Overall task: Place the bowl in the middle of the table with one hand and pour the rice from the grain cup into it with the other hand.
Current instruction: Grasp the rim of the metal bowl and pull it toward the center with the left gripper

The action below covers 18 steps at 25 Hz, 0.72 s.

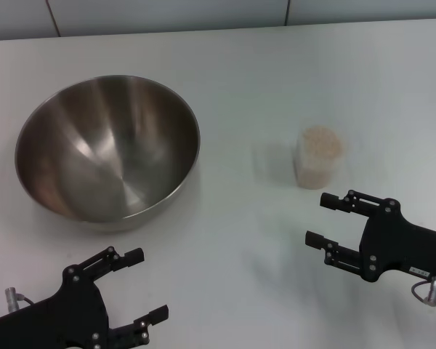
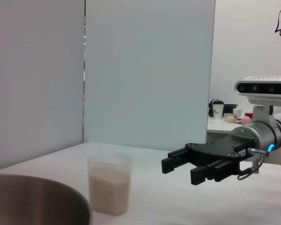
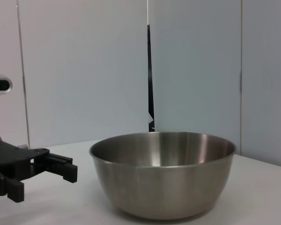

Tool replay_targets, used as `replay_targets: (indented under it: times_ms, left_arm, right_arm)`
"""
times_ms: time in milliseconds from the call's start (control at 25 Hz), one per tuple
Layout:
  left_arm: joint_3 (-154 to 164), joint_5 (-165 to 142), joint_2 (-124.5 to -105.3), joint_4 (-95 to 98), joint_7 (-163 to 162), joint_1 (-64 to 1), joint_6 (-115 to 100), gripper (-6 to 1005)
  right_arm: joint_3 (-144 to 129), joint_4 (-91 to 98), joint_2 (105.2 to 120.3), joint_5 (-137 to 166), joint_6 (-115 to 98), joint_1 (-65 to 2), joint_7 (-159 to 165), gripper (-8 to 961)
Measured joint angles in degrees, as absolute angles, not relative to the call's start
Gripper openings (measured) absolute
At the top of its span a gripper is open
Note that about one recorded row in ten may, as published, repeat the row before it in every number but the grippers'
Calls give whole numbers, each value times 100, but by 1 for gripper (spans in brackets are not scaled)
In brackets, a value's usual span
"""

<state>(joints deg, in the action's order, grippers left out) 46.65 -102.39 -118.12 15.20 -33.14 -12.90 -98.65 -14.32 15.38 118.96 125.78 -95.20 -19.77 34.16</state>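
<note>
Seen on the left of the plain matte white table point(image 1: 276, 276): a large, deep, round stainless-steel mixing bowl point(image 1: 107, 145), upright, brushed and shiny inside, with no contents visible in it. Resting flat on the tabletop, off toward the left side rather than at the centre. Below it in the head view, nearer the robot: the black two-fingered left gripper point(image 1: 139, 285), fingers spread apart, holding nothing, near the bowl's rim but clear of it. Further right, well apart from the bowl: a small clear, slightly frosted, roughly cylindrical plastic grain cup point(image 1: 319, 157), standing upright on the table. Held inside it, a pale granular mass of white-beige rice point(image 1: 321, 142); judged from the left wrist view, filled about two thirds up the cup point(image 2: 110, 183), the grains point(image 2: 109, 188) level, the upper wall bare. Right of and nearer than the cup: the black two-fingered right gripper point(image 1: 325, 219) with visible screws, fingers parted and pointed toward the cup, near it without touching, empty. Confirmed from the left wrist view: that gripper point(image 2: 180, 168) hovering just above the tabletop beside the cup, a gap showing between them.
</note>
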Motion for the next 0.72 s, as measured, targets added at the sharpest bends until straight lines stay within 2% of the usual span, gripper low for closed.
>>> replay_targets:
  times_ms: [720]
  left_arm:
    - [4667,-10239,-11821,1512,-3314,-1298,-9870,828]
  right_arm:
    - [-1433,1538,11900,12577,-9518,-1977,3410,634]
